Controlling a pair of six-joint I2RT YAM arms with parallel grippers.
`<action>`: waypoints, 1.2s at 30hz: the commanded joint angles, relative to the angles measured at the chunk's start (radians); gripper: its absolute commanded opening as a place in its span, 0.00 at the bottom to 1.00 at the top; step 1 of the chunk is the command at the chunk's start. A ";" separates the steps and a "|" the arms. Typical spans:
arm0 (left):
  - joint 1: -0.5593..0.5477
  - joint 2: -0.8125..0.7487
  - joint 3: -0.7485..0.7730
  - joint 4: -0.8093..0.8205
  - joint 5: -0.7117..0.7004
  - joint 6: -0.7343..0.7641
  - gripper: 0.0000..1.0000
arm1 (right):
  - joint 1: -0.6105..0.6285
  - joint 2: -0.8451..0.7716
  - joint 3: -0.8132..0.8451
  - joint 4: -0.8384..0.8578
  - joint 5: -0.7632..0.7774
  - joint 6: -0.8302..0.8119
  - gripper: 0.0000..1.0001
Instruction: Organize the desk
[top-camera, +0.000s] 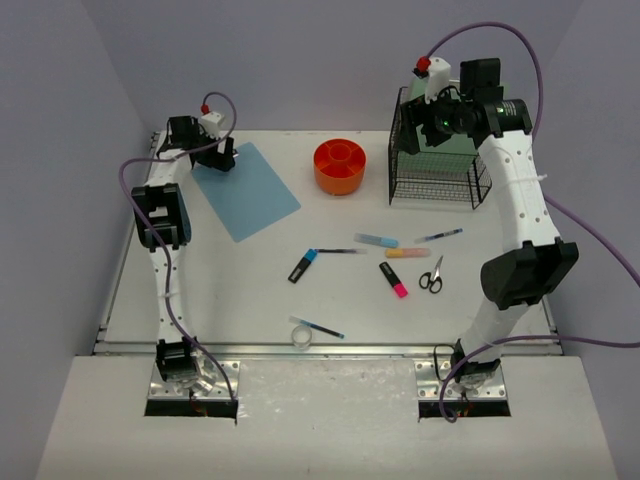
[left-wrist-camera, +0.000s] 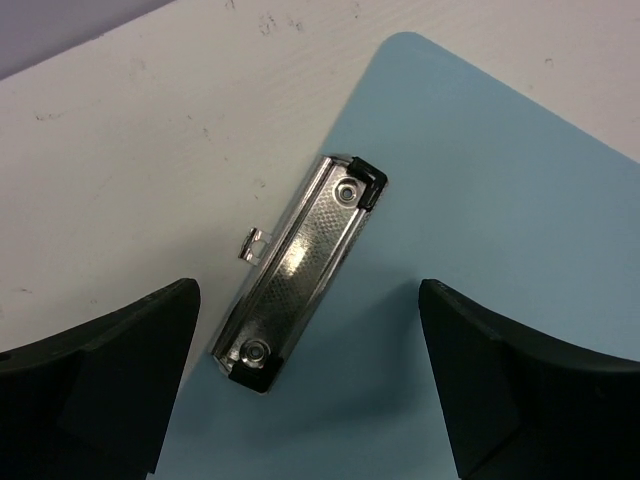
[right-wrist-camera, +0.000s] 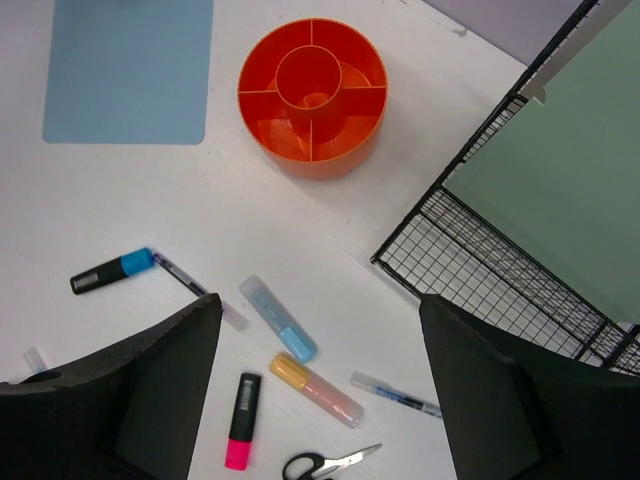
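The white desk (top-camera: 200, 290) holds scattered stationery. A light blue clipboard (top-camera: 245, 190) lies at the back left, and my left gripper (top-camera: 222, 155) hovers open over its top end. In the left wrist view the metal clip (left-wrist-camera: 300, 270) sits between the spread fingers (left-wrist-camera: 120, 370), untouched, on the blue board (left-wrist-camera: 480, 200). My right gripper (top-camera: 420, 130) is raised at the black wire rack (top-camera: 438, 165), open with nothing between its jaws (right-wrist-camera: 320, 300). A green board (right-wrist-camera: 560, 190) stands in the rack (right-wrist-camera: 500, 270).
An orange round organizer (top-camera: 340, 165) (right-wrist-camera: 312, 95) stands at back centre. Mid-desk lie a black-blue marker (top-camera: 302, 265), light blue highlighter (top-camera: 376, 240), orange highlighter (top-camera: 407, 253), pink marker (top-camera: 393, 279), scissors (top-camera: 432, 275) and several pens. A tape roll (top-camera: 302, 337) sits near the front rail.
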 joint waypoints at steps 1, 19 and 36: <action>-0.005 0.030 0.087 -0.007 -0.021 0.018 0.89 | 0.005 -0.035 0.002 0.014 -0.021 0.018 0.81; -0.047 0.026 0.059 -0.341 -0.040 0.329 0.36 | 0.010 -0.028 0.016 0.011 -0.037 0.021 0.81; -0.054 -0.228 -0.154 -0.217 -0.049 0.316 0.00 | 0.103 -0.030 -0.027 0.052 -0.066 -0.031 0.81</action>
